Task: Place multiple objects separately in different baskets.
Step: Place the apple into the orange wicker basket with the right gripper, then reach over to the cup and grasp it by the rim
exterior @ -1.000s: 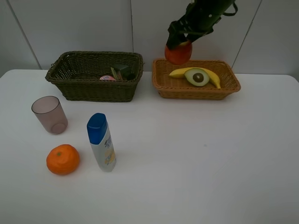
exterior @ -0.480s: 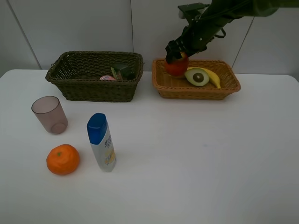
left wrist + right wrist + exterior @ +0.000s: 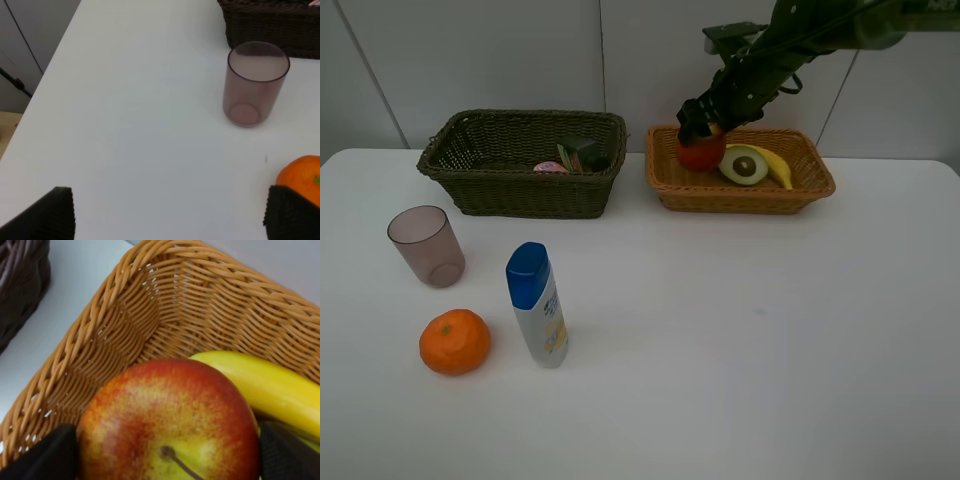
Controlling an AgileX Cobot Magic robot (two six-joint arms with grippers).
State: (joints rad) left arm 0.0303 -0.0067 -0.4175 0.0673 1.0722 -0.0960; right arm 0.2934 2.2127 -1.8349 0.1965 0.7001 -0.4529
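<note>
Right pincer: closed on the red apple, one dark finger at each flank in the right wrist view, stem upward; lowered into the orange-tan basket.
Apple position: at the 9 o'clock end of that basket, down among the weave, just beside the banana and avocado half at its 3 o'clock; contact with the basket floor not discernible.
Reason for the hold: probably kept gripped until seated, to avoid a drop or a roll onto the neighbouring fruit; free end of the basket apparently chosen for the room there.
Left pincer: spread wide, holding nothing, parked over the tabletop near the translucent pinkish cup and the orange; seemingly waiting clear of the working arm.
Dark olive-brown basket: at 9 o'clock of the tan one, containing dark green vegetable-like items and a small pink item; hints at vegetables there, fruit in the tan basket.
Left on the tabletop: cup, orange and upright white blue-capped bottle, all toward 8 o'clock.
Change from a second ago: apple then hanging above the basket's far rim, half a second ago about level with it, now sunk within the walls; arm reaching in from 1 o'clock as before; everything else unmoved.
</note>
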